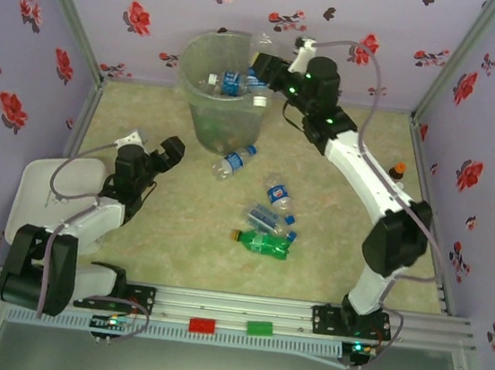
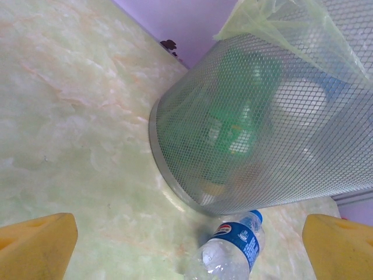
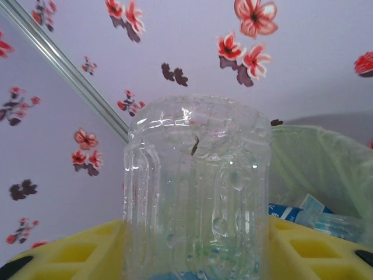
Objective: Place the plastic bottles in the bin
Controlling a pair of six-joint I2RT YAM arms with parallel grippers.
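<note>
My right gripper [image 1: 264,65] hangs over the right rim of the bin [image 1: 203,116] and is shut on a clear plastic bottle [image 3: 195,186], which stands up between the yellow fingers [image 3: 76,251]. Inside the bin lie several bottles [image 1: 231,82], one blue-labelled [image 3: 303,213]. My left gripper [image 1: 172,150] is open low beside the bin's mesh wall [image 2: 256,134]. A blue-labelled bottle [image 2: 233,251] lies against the bin's base, between the yellow fingertips [image 2: 38,245]. On the table are that bottle [image 1: 234,161], two more clear ones [image 1: 278,193] [image 1: 266,216] and a green one [image 1: 263,241].
A tiny brown bottle with an orange cap [image 1: 397,171] stands by the right wall, behind the right arm. A white tray [image 1: 52,193] lies under the left arm. Flowered walls close in the left, far and right sides.
</note>
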